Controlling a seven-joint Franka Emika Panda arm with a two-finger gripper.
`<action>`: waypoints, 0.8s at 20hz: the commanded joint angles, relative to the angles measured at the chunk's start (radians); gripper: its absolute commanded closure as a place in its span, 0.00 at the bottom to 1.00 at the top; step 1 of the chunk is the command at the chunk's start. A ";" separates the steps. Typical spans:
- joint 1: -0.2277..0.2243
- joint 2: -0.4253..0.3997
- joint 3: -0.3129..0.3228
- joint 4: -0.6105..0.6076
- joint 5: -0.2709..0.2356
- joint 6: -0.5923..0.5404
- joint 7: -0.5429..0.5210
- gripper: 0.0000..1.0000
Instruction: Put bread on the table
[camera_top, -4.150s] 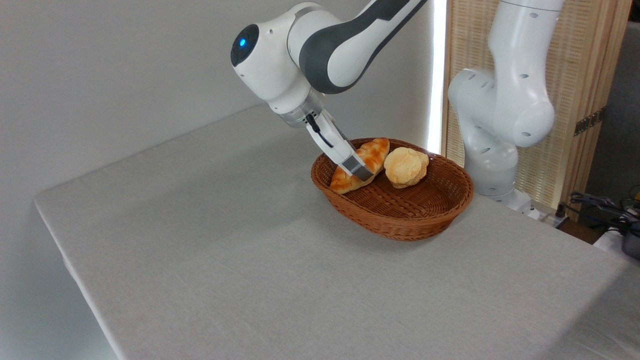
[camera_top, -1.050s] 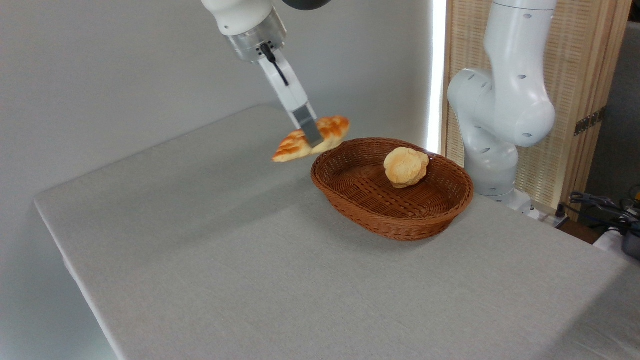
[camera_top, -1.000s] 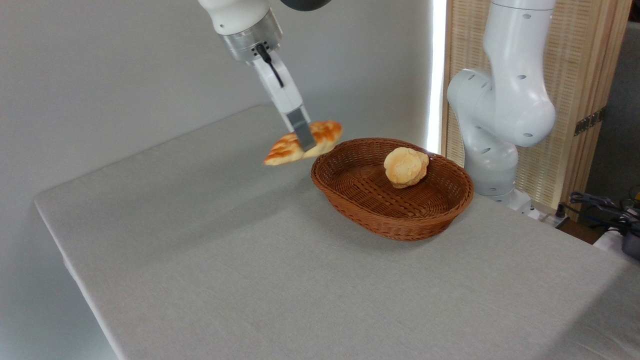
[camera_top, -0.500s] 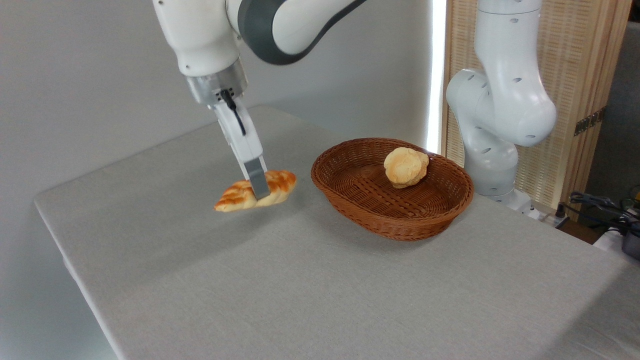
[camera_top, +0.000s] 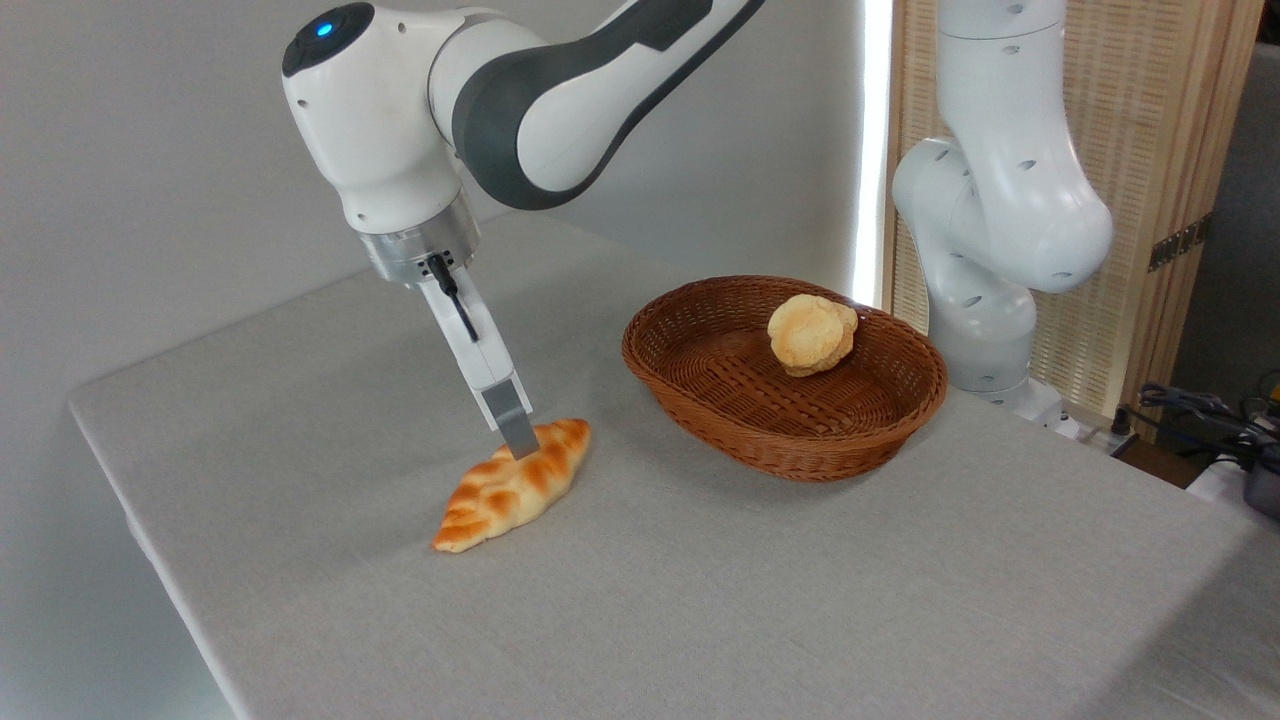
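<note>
Braided loaf (camera_top: 513, 485) lies on the grey-clothed counter (camera_top: 700, 600), left of the wicker basket (camera_top: 790, 440) and well apart from it. Its long axis runs diagonally, with the near-left tip pointing toward the counter's near edge. It appears to rest on the cloth along its full length; no gap is visible under it.

Gripper (camera_top: 520, 440) stands over the loaf's far-right half, tilted, one grey finger visible at the top crust. The second finger is hidden behind the first, but the jaws are opening and have already let go of the loaf.

Round bun (camera_top: 811, 333) remains inside the basket, against its far wall. Not a task item.

Judgement: placement is essentially achieved; step in hand is release and retreat.

Notes for doing it well:
- Confirm the jaws are fully spread before any upward move, or the loaf may be dragged or tipped.
- Withdraw along the finger axis, up and back toward the far left, rather than sideways across the crust.
- The loaf looks stable lying flat; rolling is unlikely, but a snagged finger in a crease could shift it.
- Keep the retreat path away from the basket rim.
</note>
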 joint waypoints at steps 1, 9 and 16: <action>-0.003 0.015 0.005 0.024 0.009 0.003 0.009 0.00; -0.003 0.004 0.005 0.128 0.009 -0.009 -0.042 0.00; -0.014 -0.013 -0.013 0.235 0.174 -0.017 -0.329 0.00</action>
